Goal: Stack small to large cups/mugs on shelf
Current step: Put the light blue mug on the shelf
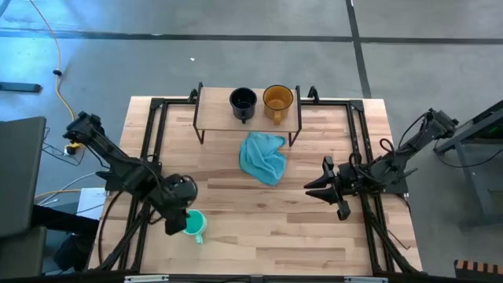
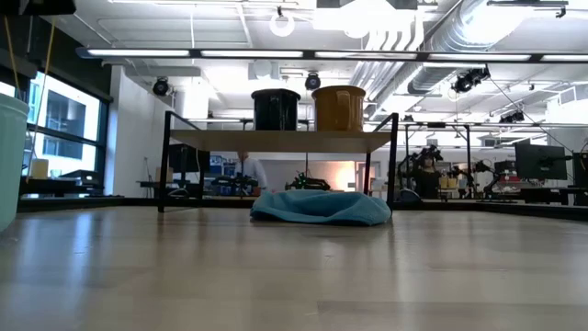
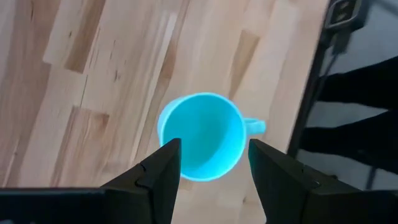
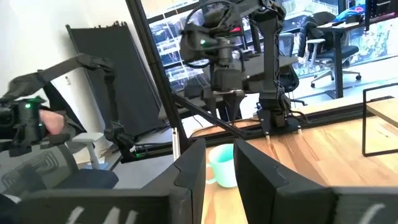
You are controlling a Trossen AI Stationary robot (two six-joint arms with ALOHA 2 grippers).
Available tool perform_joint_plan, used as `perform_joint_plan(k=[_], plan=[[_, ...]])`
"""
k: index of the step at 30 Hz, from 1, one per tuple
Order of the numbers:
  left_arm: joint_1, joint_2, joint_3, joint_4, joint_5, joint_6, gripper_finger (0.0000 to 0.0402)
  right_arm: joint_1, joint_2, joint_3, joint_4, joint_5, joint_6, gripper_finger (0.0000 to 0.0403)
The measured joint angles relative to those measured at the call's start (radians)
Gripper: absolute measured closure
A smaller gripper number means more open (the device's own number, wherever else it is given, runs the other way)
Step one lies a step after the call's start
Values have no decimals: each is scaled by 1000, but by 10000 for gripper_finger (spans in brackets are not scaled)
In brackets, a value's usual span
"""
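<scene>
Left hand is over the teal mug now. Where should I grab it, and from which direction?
Come straight down on the teal mug and pinch its rim wall. It stands upright on the table, mouth open upward. The left hand is open above it, fingers straddling the rim. The handle sticks out sideways, so grip a rim section away from it.

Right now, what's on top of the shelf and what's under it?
On the shelf: the dark mug and the amber mug, side by side. Under it, the low view shows no object; the blue cloth lies on the table in front, hiding part of that space.
</scene>
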Motion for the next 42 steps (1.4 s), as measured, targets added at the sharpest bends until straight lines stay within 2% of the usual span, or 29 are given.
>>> perform_joint_plan(k=[9, 17, 22, 27, 34, 42], plan=[[-25, 111, -1, -84, -55, -36, 224, -8, 0, 0, -8, -17, 6, 330], [-25, 115, -1, -92, -51, -57, 224, -8, 0, 0, -17, -27, 23, 330], [-25, 115, -37, -99, -10, -105, 224, -8, 0, 0, -26, -27, 24, 330], [-25, 116, -74, -24, 8, -123, 224, -8, 0, 0, -33, -29, 27, 330], [-22, 115, -95, -17, -19, -135, 225, -8, 0, 0, -32, -30, 25, 330], [-22, 115, -157, 61, 20, -159, 225, -8, 0, 0, -33, -30, 24, 330]])
